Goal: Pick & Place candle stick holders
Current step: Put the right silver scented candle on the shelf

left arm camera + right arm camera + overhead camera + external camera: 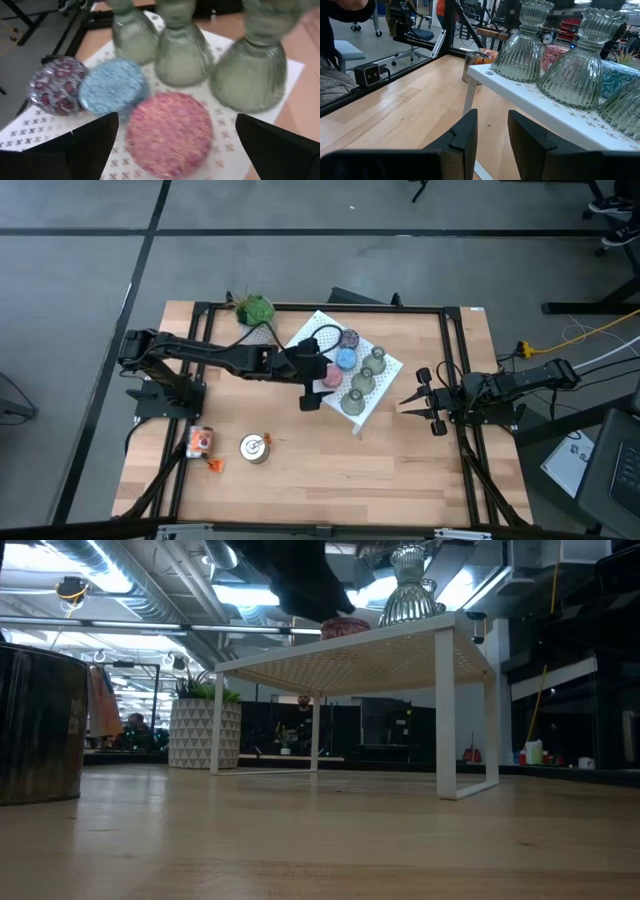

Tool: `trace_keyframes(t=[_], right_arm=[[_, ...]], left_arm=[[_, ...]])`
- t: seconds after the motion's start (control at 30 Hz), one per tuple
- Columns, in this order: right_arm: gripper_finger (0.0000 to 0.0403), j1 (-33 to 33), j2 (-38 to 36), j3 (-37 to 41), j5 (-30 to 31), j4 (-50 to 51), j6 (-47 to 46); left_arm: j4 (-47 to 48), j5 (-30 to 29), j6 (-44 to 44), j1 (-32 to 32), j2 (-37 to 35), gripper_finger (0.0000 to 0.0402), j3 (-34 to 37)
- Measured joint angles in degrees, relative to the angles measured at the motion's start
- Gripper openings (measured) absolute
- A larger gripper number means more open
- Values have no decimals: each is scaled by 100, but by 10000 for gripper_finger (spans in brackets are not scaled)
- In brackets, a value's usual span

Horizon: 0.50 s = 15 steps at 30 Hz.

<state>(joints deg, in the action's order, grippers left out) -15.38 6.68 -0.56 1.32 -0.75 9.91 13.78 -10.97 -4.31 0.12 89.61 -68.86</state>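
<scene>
No readable writing is spotted anywhere, tbh. From above, the left tool [311,387] is seen spread wide over the pink holder [331,375] on the white stand [385,385], next to the blue holder [346,359], purple holder [350,338] and three green holders [364,380]. One silver holder [255,448] is parked on the counter [330,470]; the orange item [200,442] beside it can't be made out. The right tool [419,407] is kept off the stand's edge.

Low view: most holders are cut off.

Left wrist: the pink holder [170,134] is framed between parted fingers [95,142], untouched.

Right wrist: the fingers [465,135] are held narrowly apart, gripping nothing.
</scene>
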Motion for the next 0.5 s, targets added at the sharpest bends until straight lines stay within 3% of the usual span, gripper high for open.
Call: trace_keyframes(t=[0.13,0.5], right_arm=[[112,-1,0,0,0,0,-2],[112,-2,-1,0,0,0,-2]], left_arm=[[225,-242,110,-166,-97,400,-2],[1418,-1778,927,-1191,-596,400,2]])
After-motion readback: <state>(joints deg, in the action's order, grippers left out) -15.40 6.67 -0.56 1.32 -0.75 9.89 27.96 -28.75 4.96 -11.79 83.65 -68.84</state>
